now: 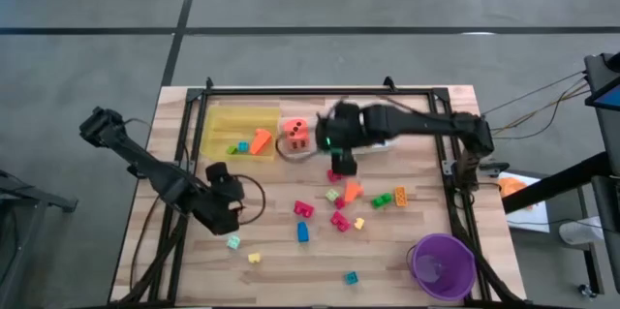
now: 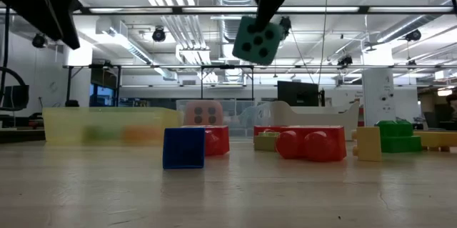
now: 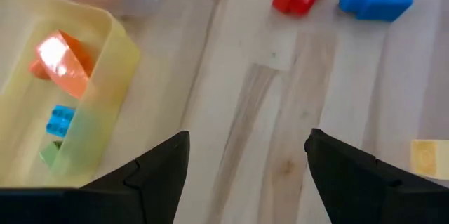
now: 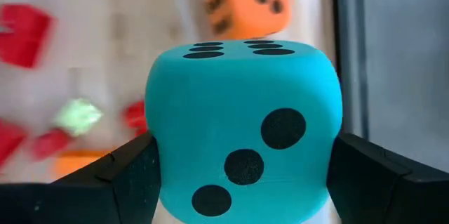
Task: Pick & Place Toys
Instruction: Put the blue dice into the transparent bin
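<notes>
left tool point(image 3: 245, 175) open and empty, well above the table point(image 1: 271, 251) near the yellow tray point(image 1: 237, 125), right tool point(image 4: 242, 175) clamped on teal die point(image 4: 244, 129) held high mid-table, orange die point(image 1: 295, 136) and trays just to its left, so right arm nearer

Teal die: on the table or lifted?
Lifted. The right claw grips the teal die between its fingers; the low view shows it hanging well above the blocks on the table.
</notes>
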Robot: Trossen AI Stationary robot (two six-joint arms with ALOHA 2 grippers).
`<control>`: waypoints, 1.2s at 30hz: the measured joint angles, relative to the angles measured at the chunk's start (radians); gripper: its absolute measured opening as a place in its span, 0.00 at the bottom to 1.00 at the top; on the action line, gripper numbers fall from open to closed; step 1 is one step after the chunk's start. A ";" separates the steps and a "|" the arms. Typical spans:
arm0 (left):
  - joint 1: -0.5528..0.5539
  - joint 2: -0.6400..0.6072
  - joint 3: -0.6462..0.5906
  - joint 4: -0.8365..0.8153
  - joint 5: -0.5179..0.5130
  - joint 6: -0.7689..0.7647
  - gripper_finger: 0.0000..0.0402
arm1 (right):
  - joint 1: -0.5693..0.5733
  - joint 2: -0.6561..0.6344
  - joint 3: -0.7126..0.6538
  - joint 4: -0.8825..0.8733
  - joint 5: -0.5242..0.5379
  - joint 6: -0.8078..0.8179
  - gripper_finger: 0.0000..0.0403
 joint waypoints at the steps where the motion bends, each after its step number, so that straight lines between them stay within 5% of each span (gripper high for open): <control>1: -0.001 -0.022 -0.006 0.015 -0.004 0.001 0.70 | -0.028 0.005 0.000 0.016 -0.001 -0.036 0.77; 10: -0.001 -0.171 -0.090 0.126 -0.010 0.052 0.70 | -0.164 0.094 -0.001 0.123 -0.089 -0.341 0.77; 30: 0.004 -0.206 -0.125 0.142 -0.001 0.037 0.70 | -0.277 0.456 0.436 -0.183 -0.263 -0.397 0.77; 36: 0.005 -0.206 -0.125 0.142 -0.001 0.037 0.70 | -0.297 0.488 0.439 -0.208 -0.279 -0.372 0.77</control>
